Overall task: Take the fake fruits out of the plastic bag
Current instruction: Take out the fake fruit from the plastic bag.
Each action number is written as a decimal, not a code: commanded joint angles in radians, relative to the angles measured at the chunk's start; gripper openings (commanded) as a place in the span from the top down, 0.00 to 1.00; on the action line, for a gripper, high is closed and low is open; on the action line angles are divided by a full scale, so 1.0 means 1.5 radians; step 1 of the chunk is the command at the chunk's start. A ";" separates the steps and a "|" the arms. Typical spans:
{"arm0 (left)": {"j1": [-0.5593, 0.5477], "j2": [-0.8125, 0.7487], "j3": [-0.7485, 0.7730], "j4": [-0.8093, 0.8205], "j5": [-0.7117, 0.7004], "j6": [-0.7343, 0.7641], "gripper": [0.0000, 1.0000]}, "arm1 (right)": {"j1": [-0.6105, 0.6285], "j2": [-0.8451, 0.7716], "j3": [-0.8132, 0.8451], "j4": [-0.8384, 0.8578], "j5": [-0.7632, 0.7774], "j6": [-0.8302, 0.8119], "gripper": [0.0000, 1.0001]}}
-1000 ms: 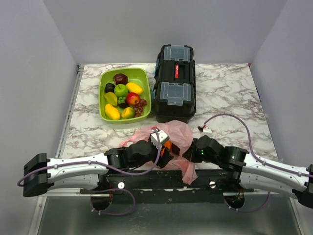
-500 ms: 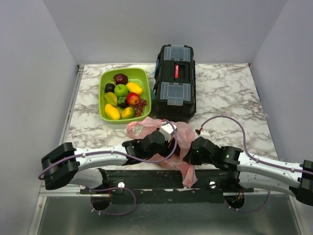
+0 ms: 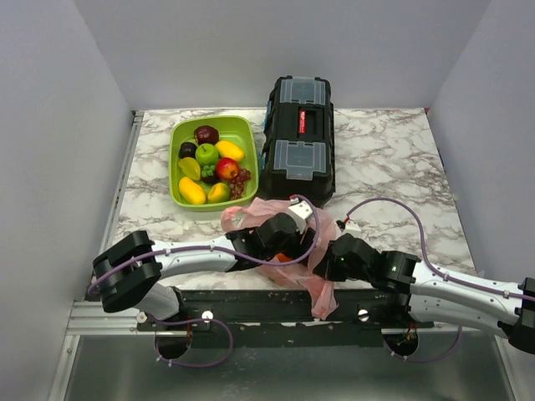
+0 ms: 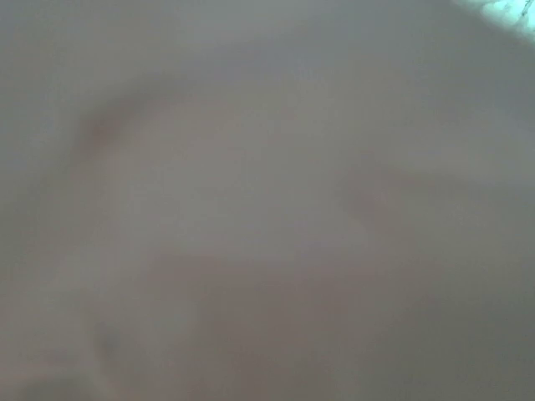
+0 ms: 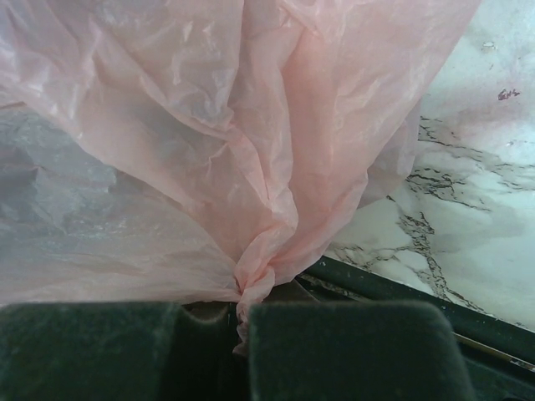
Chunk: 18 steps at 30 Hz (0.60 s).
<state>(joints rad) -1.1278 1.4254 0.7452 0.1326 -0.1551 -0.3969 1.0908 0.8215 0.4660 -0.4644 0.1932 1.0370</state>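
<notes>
Top cam: high, behind arm bases, looks down & fwd over whole table (image 3: 384, 159) to far wall. R wrist cam: v. close, faces out along R gripper (image 5: 240, 311) into plastic bag (image 5: 251, 125), marble on right. L wrist cam: too close, grey-pink blur only. Top & R wrist share bag + near table edge.

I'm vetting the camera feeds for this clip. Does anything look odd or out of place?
Yes. The left wrist view is a featureless grey blur, unreadable. From above, the left hand is buried in the pink bag, whose tail hangs over the near edge of the table. The right hand pinches a bunched fold of it.
</notes>
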 commanded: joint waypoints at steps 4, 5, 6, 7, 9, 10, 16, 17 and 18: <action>0.000 0.060 0.045 -0.005 0.027 0.019 0.39 | 0.001 -0.015 -0.017 0.006 0.006 -0.005 0.99; 0.000 0.068 0.050 -0.010 0.026 0.019 0.39 | 0.000 -0.018 -0.017 0.004 0.006 -0.004 0.99; 0.001 0.075 0.057 -0.017 0.026 0.018 0.39 | 0.000 -0.020 -0.017 0.001 0.006 -0.003 0.99; 0.001 0.080 0.058 -0.020 0.029 0.017 0.39 | 0.001 -0.022 -0.018 -0.002 0.006 -0.002 0.99; 0.000 0.089 0.058 -0.015 0.048 0.018 0.38 | 0.001 -0.029 -0.020 -0.004 0.005 -0.002 0.99; 0.000 0.095 0.060 -0.014 0.060 0.019 0.37 | 0.001 -0.033 -0.022 -0.005 0.006 -0.002 0.99; -0.014 0.114 0.068 -0.027 0.093 0.016 0.27 | 0.000 -0.048 -0.022 -0.017 0.010 0.001 0.99; -0.015 0.121 0.069 -0.026 0.093 0.020 0.26 | 0.000 -0.050 -0.023 -0.015 0.012 0.000 0.99; -0.014 0.130 0.076 -0.033 0.089 0.020 0.26 | 0.001 -0.051 -0.026 -0.014 0.014 0.001 0.99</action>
<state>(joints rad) -1.1347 1.5764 0.8387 0.1234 -0.0719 -0.3820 1.0908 0.7609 0.4416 -0.4664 0.1932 1.0386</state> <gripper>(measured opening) 0.727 0.014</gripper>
